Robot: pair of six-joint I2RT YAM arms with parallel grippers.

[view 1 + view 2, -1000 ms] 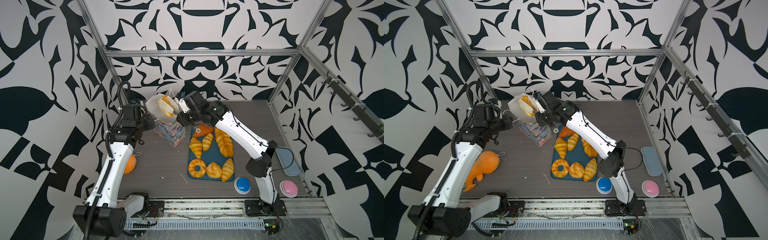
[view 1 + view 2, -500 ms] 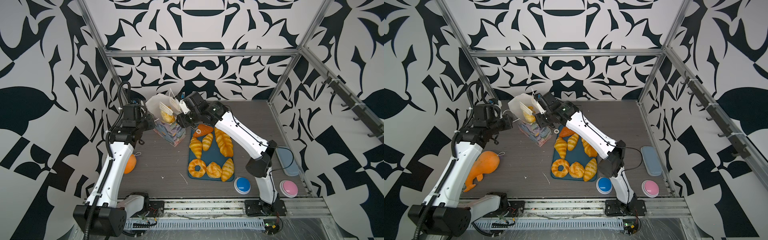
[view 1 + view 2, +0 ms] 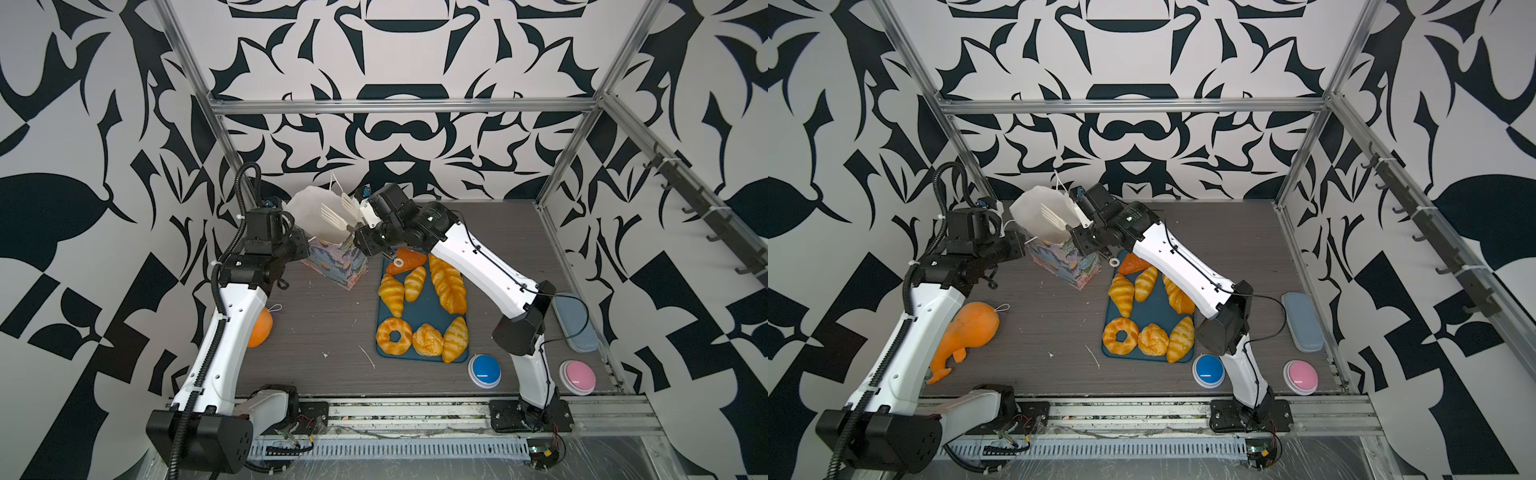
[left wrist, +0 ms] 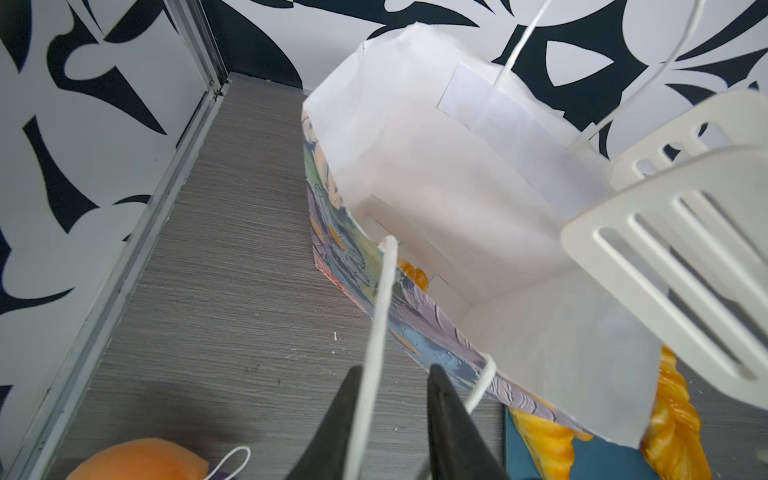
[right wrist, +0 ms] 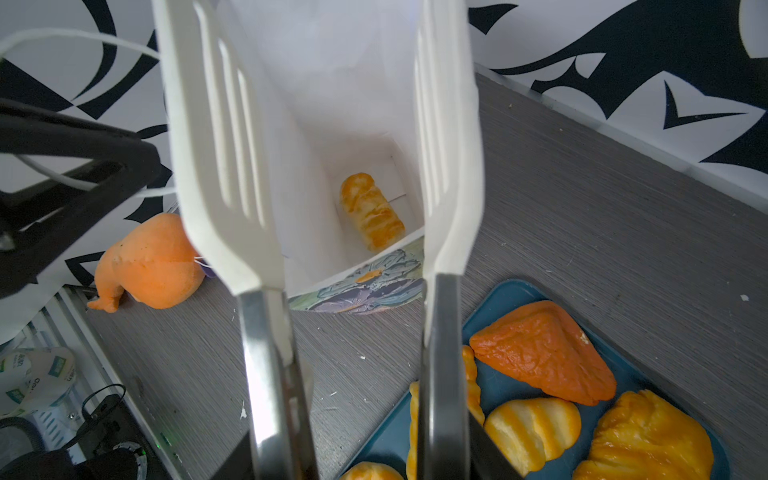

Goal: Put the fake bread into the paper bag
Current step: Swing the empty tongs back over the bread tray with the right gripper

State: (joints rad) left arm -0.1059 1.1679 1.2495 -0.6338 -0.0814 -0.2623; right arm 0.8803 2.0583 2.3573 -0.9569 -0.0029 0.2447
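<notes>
Tongs (image 5: pixel 224 166) clamped in right fingers (image 3: pixel 362 222) gape empty over paper bag (image 3: pixel 336 262); left fingers (image 3: pixel 303 245), slightly parted, hook its handle (image 4: pixel 376 332).

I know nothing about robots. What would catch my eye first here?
Probably the dark blue tray right of centre on the grey table, with seven glossy golden-orange toy pastries on it. Beyond it, the right gripper holds white slotted tongs over the open pastel leafy paper bag, with one pastry lying at its bottom. A fuzzy orange plush toy lies near the left arm.
</notes>
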